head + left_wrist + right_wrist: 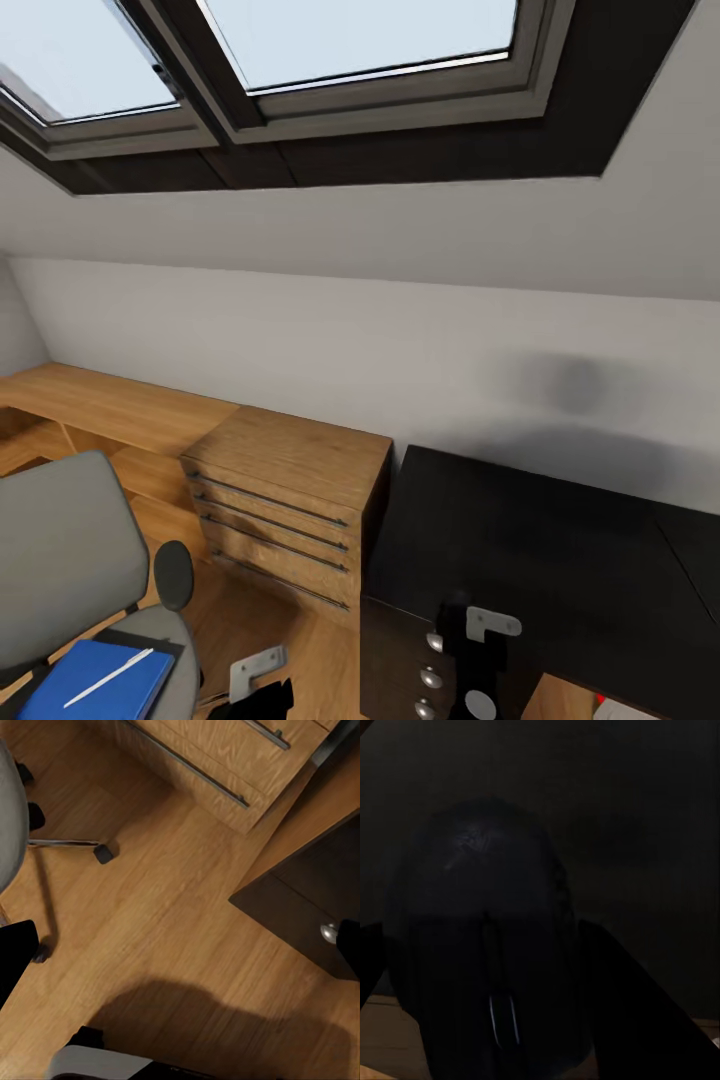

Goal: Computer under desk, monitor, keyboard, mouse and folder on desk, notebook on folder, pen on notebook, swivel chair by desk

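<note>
Head view took in the attic bedroom: a dark-framed skylight [330, 80] above a sloping pale wall, and below it the black worktop [540, 540] with nothing lying on the part I could see. Against the worktop's left edge stood a wooden drawer chest [285, 500], and black drawers with round silver knobs [432, 677] faced out under the worktop's near left corner. The swivel chair [70, 560] stood well off to the left of the worktop on the wood plank floor [300, 640]. On its seat lay the blue folder [95, 685], with the white pen [110, 677] resting across the top of it.

From the left wrist view I saw the plank floor, the chair's chrome base with a caster [103, 853], the chest's lower drawers and the worktop's dark drawer corner. The left end effector's dark fingers [15, 952] sat wide apart at the picture's sides, with nothing between them.

The right wrist view was very dim. A rounded black mouse [487, 945] sat close against the camera between the dark fingers [645, 1012] of the right end effector [495, 1020], which appeared closed around it, over the black worktop surface.
</note>
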`<state>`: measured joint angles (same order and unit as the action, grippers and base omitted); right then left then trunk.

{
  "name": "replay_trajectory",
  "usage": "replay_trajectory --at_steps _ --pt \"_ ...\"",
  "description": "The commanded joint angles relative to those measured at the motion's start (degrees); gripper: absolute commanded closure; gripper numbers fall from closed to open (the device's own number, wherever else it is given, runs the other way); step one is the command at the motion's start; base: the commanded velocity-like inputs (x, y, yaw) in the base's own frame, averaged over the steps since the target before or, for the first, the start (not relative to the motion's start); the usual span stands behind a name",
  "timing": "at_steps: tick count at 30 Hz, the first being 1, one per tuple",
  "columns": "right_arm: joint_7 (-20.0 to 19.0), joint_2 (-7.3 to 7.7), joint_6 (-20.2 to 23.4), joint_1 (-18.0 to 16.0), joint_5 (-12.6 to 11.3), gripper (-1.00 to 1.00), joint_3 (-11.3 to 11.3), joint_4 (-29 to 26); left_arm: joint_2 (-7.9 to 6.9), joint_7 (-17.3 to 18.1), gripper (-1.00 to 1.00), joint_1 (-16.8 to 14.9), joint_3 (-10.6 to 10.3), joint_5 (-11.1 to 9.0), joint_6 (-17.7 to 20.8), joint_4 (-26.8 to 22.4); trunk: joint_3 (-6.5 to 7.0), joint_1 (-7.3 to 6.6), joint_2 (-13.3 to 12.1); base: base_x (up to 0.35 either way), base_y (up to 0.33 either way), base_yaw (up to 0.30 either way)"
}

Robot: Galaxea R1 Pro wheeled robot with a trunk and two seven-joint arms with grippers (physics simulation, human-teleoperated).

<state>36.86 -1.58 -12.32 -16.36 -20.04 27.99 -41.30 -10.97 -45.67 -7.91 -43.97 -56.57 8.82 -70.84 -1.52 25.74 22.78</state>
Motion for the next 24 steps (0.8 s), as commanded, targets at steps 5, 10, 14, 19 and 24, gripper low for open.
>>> replay_trajectory --at_steps 5,10,14,19,24 --pt "0.2 0.08 -0.7 -0.1 -0.8 1.0 0.3 0.0 0.17 -0.4 -1.0 -0.1 -0.2 -0.1 0.2 1.1 -0.14 0.04 0.1 0.0 0.0 -0.01" --pt "0.2 0.08 -0.8 -0.1 -0.8 1.0 0.3 0.0 0.61 -0.3 -1.0 -0.1 -0.5 0.4 -1.9 5.1 -0.14 0.04 0.1 0.0 0.0 -0.169" --pt "0.2 0.08 -0.9 -0.1 -0.8 1.0 0.3 0.0 1.4 -0.3 -1.0 -0.1 -0.5 0.3 -3.1 6.3 -0.14 0.04 0.1 0.0 0.0 -0.257" --pt "0.2 0.01 -0.9 -0.1 -0.8 1.0 0.3 0.0 1.63 -0.3 -1.0 -0.1 -0.4 0.6 -3.4 7.9 -0.14 0.04 0.1 0.0 0.0 -0.092" --pt "0.3 0.05 -0.9 0.0 -0.7 1.0 0.3 0.0 1.7 -0.2 -1.0 -0.1 -0.4 0.6 -3.6 10.4 -0.14 0.04 0.1 0.0 0.0 -0.003"
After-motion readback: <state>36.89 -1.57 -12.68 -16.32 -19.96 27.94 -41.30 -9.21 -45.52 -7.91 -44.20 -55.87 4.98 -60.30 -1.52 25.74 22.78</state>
